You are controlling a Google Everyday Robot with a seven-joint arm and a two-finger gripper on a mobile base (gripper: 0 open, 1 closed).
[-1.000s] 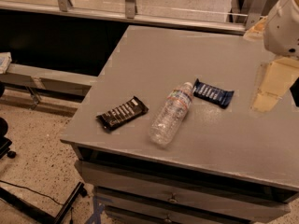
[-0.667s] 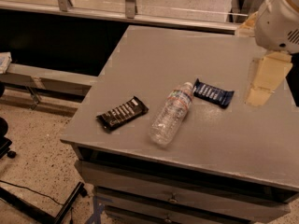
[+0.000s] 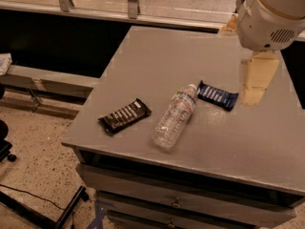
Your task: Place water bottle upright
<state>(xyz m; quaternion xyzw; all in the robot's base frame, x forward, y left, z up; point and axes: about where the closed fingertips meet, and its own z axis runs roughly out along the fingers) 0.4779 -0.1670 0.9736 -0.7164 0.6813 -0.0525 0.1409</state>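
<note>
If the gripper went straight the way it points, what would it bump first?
The gripper, up at the right, would probably meet bare table beside the blue snack bar, not the water bottle.

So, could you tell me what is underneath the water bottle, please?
Only the grey table: the water bottle lies on its side on it. The strip beneath it is covered. The gripper hangs over the table's right side, apart.
</note>
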